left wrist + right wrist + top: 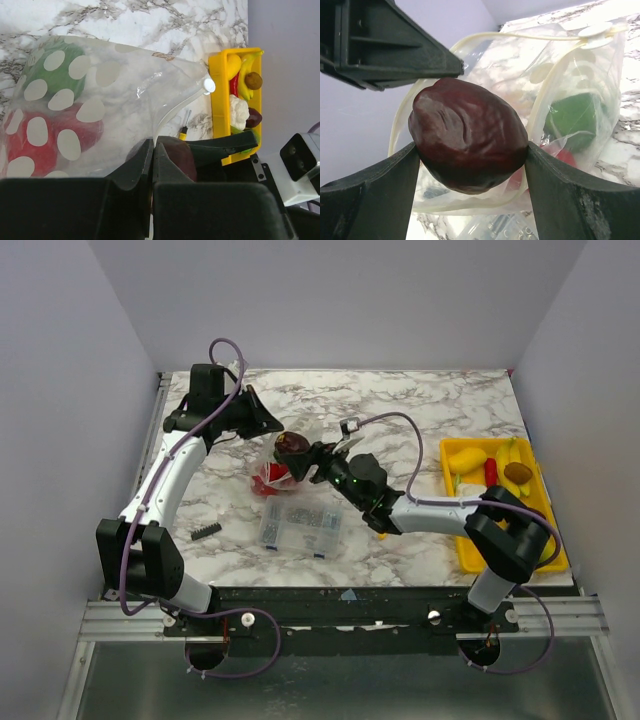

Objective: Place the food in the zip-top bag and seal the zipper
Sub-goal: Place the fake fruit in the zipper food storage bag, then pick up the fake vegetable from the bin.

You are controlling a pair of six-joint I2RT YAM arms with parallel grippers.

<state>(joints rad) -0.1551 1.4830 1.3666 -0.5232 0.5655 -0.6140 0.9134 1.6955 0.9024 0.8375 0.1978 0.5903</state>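
Looking through the right wrist camera, I see the right gripper (471,167) clamped on 1 dark red toy fruit (465,127), with 1 finger pressed on each side of it. The fruit hangs just in front of the open mouth of the zip-top bag (125,100), and it is not inside yet. The zipper (530,36) makes a pale loop behind the fruit, so the mouth stands open.

The left gripper (153,155) has its 2 fingers pressed together on the edge of the bag near the mouth, and it holds this edge up from the marble table (420,410). Inside the bag I can see 1 green toy food (55,75) above 1 red toy food (30,145).

On the right side of the table lies the yellow tray (218,110), well apart from the bag. It has more food in it, among it a cauliflower (239,112) and a banana (245,75). A clear compartment box (300,527) lies just beside the bag, on the near side.
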